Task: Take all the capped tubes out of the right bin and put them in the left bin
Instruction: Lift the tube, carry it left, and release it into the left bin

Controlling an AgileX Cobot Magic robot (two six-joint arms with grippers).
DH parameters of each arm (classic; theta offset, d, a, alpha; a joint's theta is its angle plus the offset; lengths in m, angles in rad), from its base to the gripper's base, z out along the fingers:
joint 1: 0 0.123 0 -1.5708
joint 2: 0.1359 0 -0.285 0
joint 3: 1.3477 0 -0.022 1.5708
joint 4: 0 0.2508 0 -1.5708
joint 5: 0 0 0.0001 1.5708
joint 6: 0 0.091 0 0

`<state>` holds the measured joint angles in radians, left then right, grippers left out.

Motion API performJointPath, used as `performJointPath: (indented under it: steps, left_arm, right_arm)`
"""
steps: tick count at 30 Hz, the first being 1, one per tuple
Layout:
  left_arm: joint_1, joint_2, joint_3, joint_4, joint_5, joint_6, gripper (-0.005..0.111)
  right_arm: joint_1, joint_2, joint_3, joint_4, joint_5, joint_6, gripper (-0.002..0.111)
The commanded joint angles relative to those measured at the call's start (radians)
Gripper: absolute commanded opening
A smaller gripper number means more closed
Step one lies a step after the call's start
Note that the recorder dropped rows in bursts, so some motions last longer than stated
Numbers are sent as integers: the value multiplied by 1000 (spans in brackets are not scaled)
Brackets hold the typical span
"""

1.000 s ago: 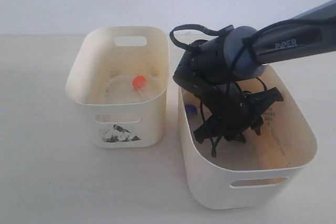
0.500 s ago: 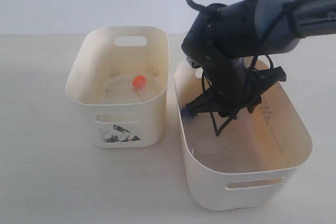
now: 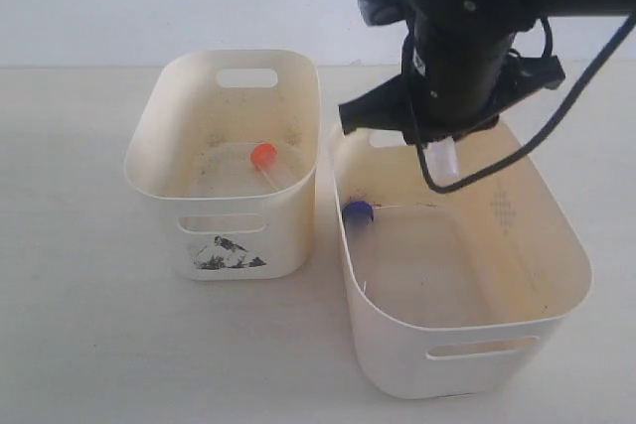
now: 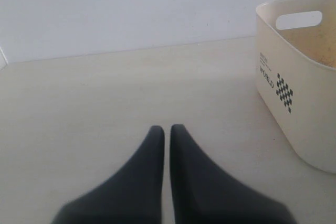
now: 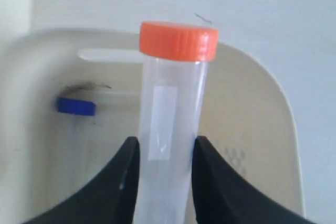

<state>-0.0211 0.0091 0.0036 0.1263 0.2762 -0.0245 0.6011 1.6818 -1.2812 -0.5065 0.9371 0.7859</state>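
Note:
My right gripper (image 5: 166, 145) is shut on a clear tube (image 5: 170, 114) with an orange-red cap (image 5: 178, 40). In the exterior view the right gripper (image 3: 437, 141) hangs above the far end of the wide right bin (image 3: 467, 335), with the tube's clear end (image 3: 444, 159) showing below it. A blue-capped tube (image 3: 357, 212) lies in that bin against its left wall, its cap (image 5: 76, 106) also visible from the wrist. An orange-capped tube (image 3: 263, 155) lies in the narrower left bin (image 3: 288, 235) with the sticker. My left gripper (image 4: 164, 129) is shut and empty, well above the table. A second blue-capped tube is not visible.
A cream bin side with a black checkered print (image 4: 294, 98) stands to one side of the left gripper. The two bins stand close together, almost touching. A black cable (image 3: 556, 126) loops from the right arm over the right bin.
The right gripper has risen out of the right bin with the orange-capped tube in it. The blue-capped tube it was covering now shows.

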Motion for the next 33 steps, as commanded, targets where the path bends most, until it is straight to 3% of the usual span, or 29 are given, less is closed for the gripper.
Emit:
performJointPath:
  steps: [1, 6, 10, 13, 17, 18, 20, 21, 23, 24, 26, 28, 33]
  left_arm:
    - [1, -2, -4, -7, -15, -12, 4]
    - [1, -2, -4, -7, -15, -12, 4]
    - [1, -2, -4, -7, -15, -12, 4]
    - [1, -2, -4, -7, -15, -12, 4]
    - [1, -2, -4, -7, -15, -12, 4]
    - [1, -2, -4, -7, -15, -12, 4]
    - [1, -2, -4, -7, -15, -12, 4]
    - [1, -2, -4, -7, -15, -12, 4]
    - [1, -2, -4, -7, -15, -12, 4]
    - [1, -2, -4, -7, -15, -12, 4]
    - [1, -2, -4, -7, -15, -12, 4]
    - [1, -2, -4, -7, -15, -12, 4]
    - [1, -2, -4, -7, -15, -12, 4]
  right_arm:
    - [-3, -93, 2, 80, -235, 0, 0]
    - [-3, -101, 2, 280, -662, 0, 0]
    - [1, -9, 2, 324, -1051, 0, 0]
    - [8, 69, 2, 324, -1104, 0, 0]
    - [8, 145, 2, 324, -1021, 3, 2]
    - [10, 149, 2, 324, -999, 5, 7]
    - [10, 153, 2, 324, -986, 13, 28]
    - [12, 153, 2, 324, -972, 17, 47]
    - [15, 153, 2, 324, -953, 19, 71]
    - [15, 145, 2, 324, -945, 21, 75]
    - [15, 123, 2, 324, -901, 27, 75]
    - [10, 83, 2, 324, -846, 27, 68]
    - [-35, -62, 2, 324, -595, -38, 27]
